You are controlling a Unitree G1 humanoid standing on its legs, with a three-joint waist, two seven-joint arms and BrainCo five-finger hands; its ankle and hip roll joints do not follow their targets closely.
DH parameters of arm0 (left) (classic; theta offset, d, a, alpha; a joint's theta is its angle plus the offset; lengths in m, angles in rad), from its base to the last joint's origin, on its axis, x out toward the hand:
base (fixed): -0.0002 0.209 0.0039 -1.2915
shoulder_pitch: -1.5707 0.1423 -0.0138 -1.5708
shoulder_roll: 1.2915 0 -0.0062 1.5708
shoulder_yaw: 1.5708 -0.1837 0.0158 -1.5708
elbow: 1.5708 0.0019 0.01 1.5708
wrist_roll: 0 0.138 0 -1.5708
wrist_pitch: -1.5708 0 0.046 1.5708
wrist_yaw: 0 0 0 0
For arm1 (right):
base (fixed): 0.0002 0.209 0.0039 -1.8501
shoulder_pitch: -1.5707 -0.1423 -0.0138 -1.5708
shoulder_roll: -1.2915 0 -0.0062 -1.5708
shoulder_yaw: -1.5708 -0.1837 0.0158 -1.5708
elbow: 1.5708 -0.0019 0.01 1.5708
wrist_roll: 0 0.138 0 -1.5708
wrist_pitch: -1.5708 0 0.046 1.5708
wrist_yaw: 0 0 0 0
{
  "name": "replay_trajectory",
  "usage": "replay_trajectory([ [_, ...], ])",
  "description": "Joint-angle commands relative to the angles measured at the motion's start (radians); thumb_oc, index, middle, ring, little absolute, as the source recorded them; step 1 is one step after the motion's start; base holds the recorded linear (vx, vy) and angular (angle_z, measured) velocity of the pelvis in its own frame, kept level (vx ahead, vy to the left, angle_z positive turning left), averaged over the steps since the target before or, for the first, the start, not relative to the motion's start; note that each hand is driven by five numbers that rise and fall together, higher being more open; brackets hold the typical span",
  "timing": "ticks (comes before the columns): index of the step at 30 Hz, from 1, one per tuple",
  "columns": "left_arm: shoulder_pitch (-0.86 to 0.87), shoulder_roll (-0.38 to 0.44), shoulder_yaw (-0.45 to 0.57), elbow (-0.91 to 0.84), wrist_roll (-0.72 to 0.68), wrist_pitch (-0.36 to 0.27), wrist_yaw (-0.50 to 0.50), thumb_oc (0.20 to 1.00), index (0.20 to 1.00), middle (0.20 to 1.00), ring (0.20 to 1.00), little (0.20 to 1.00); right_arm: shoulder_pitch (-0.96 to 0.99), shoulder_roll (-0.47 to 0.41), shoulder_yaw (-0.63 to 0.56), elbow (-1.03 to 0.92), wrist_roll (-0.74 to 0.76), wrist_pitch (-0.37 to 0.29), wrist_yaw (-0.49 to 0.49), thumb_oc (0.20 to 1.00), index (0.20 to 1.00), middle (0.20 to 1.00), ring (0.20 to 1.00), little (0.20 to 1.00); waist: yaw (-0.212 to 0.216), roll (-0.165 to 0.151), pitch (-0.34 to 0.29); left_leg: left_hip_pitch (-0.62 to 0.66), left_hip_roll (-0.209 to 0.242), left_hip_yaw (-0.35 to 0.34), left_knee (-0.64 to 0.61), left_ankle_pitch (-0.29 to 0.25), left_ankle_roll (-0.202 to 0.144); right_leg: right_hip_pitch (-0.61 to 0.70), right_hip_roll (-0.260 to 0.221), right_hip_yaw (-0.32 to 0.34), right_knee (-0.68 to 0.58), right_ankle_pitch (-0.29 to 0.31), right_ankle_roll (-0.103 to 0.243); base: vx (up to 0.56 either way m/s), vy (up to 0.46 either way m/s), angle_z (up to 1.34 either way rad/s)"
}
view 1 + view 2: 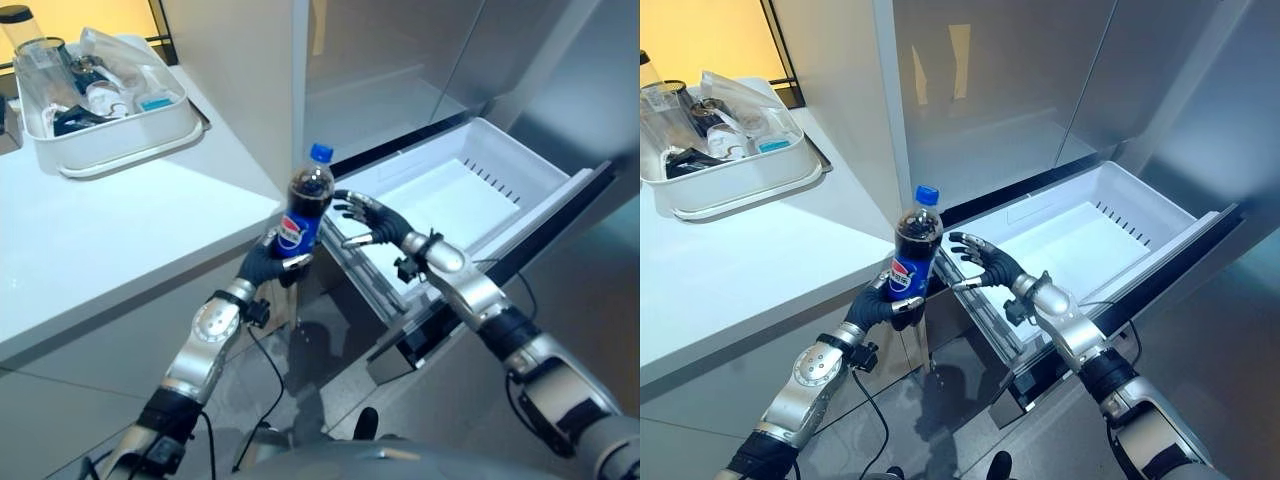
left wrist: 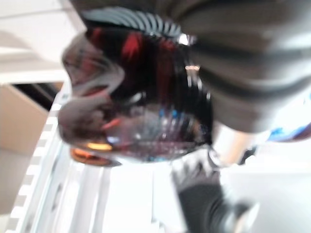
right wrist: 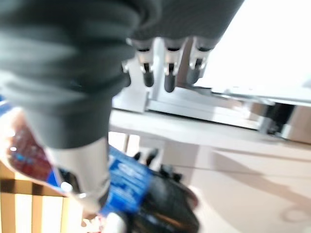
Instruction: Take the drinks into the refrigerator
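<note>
One cola bottle (image 1: 308,205), dark with a blue cap and blue label, stood upright in the left hand (image 1: 268,262), whose fingers were curled round its lower part, just off the corner of the white surface (image 1: 120,230) and beside the near end of the open freezer drawer (image 1: 520,160). The right hand (image 1: 368,222) hovered next to the bottle at about label height, its fingers spread and relaxed, holding nothing, above the drawer's near rim. The drawer itself was pulled well out from the refrigerator (image 1: 1020,90) and looked bare and white inside. Back on the surface sat a white tray (image 1: 740,185) crowded with clear containers and other small items too jumbled to name. Judging by this, the step in hand was the carry: the drink was lifted and brought to the drawer but not yet over its basin. The next move would call either for passing the bottle to the waiting right hand or for swinging the left arm across the rim, then lowering the bottle into the drawer, likely laid down, since it looked taller than the walls.
</note>
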Motion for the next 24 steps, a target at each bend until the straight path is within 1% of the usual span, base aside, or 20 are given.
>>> replay_trajectory([
  [1,-0.148,-0.042,-0.01,-0.131,-0.064,-0.158,0.004,0.2,0.2,0.2,0.2,0.2,-0.042,-0.002,-0.035,0.019,0.059,-0.027,0.018,1.0,1.0,1.0,1.0,1.0,0.032,0.012,-0.035,-0.03,-0.027,-0.066,-0.007,-0.045,0.02,0.071,-0.045,-0.088,0.069,-0.061,0.082,0.0,0.0,0.0],
  [4,-0.159,-0.04,-0.025,-0.131,-0.069,-0.156,-0.009,0.2,0.2,0.2,0.2,0.2,-0.048,0.023,-0.029,0.042,0.075,-0.027,0.015,1.0,1.0,1.0,1.0,1.0,0.032,0.013,-0.035,-0.03,-0.026,-0.066,-0.007,-0.045,0.02,0.071,-0.045,-0.088,0.07,-0.062,0.081,0.0,0.0,0.0],
  [5,-0.165,-0.041,-0.048,-0.136,-0.073,-0.151,-0.028,0.2,0.2,0.2,0.2,0.2,-0.07,0.055,-0.021,0.047,0.107,-0.025,0.019,1.0,1.0,1.0,1.0,1.0,0.034,0.016,-0.035,-0.029,-0.026,-0.066,-0.007,-0.044,0.021,0.072,-0.045,-0.087,0.069,-0.061,0.081,0.0,0.0,0.0],
  [8,-0.172,-0.034,-0.078,-0.143,-0.071,-0.144,-0.054,0.2,0.2,0.2,0.2,0.2,-0.104,0.08,-0.011,0.043,0.135,-0.02,0.023,1.0,1.0,1.0,1.0,1.0,0.036,0.017,-0.036,-0.028,-0.026,-0.065,-0.007,-0.043,0.021,0.073,-0.044,-0.085,0.066,-0.06,0.081,0.0,0.0,0.0],
  [9,-0.174,-0.026,-0.108,-0.139,-0.064,-0.135,-0.073,0.2,0.2,0.2,0.2,0.2,-0.133,0.101,0.003,0.049,0.152,-0.017,0.029,1.0,1.0,1.0,1.0,1.0,0.037,0.019,-0.038,-0.027,-0.026,-0.063,-0.007,-0.043,0.02,0.074,-0.043,-0.085,0.063,-0.06,0.081,0.0,0.0,0.0],
  [13,-0.191,-0.02,-0.168,-0.11,-0.026,-0.114,-0.094,0.2,0.2,0.2,0.2,0.2,-0.215,0.151,0.035,0.051,0.168,-0.017,0.021,1.0,1.0,1.0,1.0,1.0,0.042,0.02,-0.041,-0.026,-0.024,-0.063,-0.007,-0.042,0.02,0.076,-0.042,-0.081,0.06,-0.058,0.081,0.0,0.0,0.0],
  [14,-0.193,-0.02,-0.169,-0.109,-0.025,-0.114,-0.093,0.2,0.2,0.2,0.2,0.2,-0.216,0.152,0.035,0.052,0.168,-0.017,0.021,1.0,1.0,1.0,1.0,1.0,0.042,0.019,-0.041,-0.026,-0.024,-0.062,-0.007,-0.042,0.02,0.076,-0.042,-0.081,0.06,-0.058,0.081,0.0,0.0,0.0],
  [15,-0.2,-0.013,-0.184,-0.103,-0.003,-0.109,-0.096,0.2,0.2,0.2,0.2,0.2,-0.248,0.173,0.047,0.054,0.172,-0.017,0.012,1.0,1.0,1.0,1.0,1.0,0.045,0.019,-0.043,-0.026,-0.024,-0.062,-0.007,-0.042,0.02,0.076,-0.041,-0.081,0.06,-0.058,0.081,0.0,0.0,0.0],
  [17,-0.202,-0.009,-0.192,-0.094,0.003,-0.105,-0.097,0.2,0.2,0.2,0.2,0.2,-0.274,0.183,0.06,0.052,0.167,-0.015,0.011,1.0,1.0,1.0,1.0,1.0,0.047,0.018,-0.044,-0.026,-0.024,-0.062,-0.007,-0.042,0.02,0.076,-0.04,-0.079,0.06,-0.058,0.08,0.0,0.0,0.0],
  [19,-0.203,-0.009,-0.197,-0.077,0.018,-0.101,-0.087,0.2,0.2,0.2,0.2,0.2,-0.312,0.219,0.076,0.049,0.168,-0.017,0.002,1.0,1.0,1.0,1.0,1.0,0.051,0.016,-0.044,-0.028,-0.023,-0.06,-0.007,-0.041,0.019,0.076,-0.037,-0.078,0.057,-0.058,0.08,0.0,0.0,0.0],
  [20,-0.203,-0.009,-0.197,-0.077,0.018,-0.101,-0.087,0.2,0.2,0.2,0.2,0.2,-0.313,0.22,0.076,0.05,0.168,-0.017,0.002,1.0,1.0,1.0,1.0,1.0,0.051,0.016,-0.044,-0.028,-0.023,-0.06,-0.007,-0.041,0.019,0.076,-0.037,-0.078,0.057,-0.058,0.08,0.0,0.0,0.0],
  [21,-0.202,-0.01,-0.204,-0.064,0.031,-0.098,-0.078,0.2,0.2,0.2,0.2,0.2,-0.336,0.252,0.09,0.046,0.159,-0.022,-0.009,1.0,1.0,1.0,1.0,1.0,0.053,0.016,-0.044,-0.028,-0.021,-0.061,-0.007,-0.039,0.019,0.075,-0.036,-0.077,0.057,-0.057,0.079,0.0,0.0,0.0],
  [23,-0.205,-0.009,-0.207,-0.061,0.036,-0.097,-0.076,0.2,0.2,0.2,0.2,0.2,-0.346,0.266,0.095,0.044,0.158,-0.023,-0.015,1.0,1.0,1.0,1.0,1.0,0.054,0.015,-0.045,-0.029,-0.02,-0.061,-0.007,-0.039,0.019,0.074,-0.035,-0.076,0.057,-0.057,0.078,0.0,0.0,0.0],
  [24,-0.204,-0.011,-0.21,-0.05,0.045,-0.096,-0.068,0.2,0.2,0.2,0.2,0.2,-0.356,0.29,0.103,0.032,0.158,-0.025,-0.021,1.0,1.0,1.0,1.0,1.0,0.055,0.015,-0.046,-0.029,-0.02,-0.061,-0.007,-0.039,0.019,0.073,-0.034,-0.076,0.056,-0.056,0.078,0.0,0.0,0.0],
])
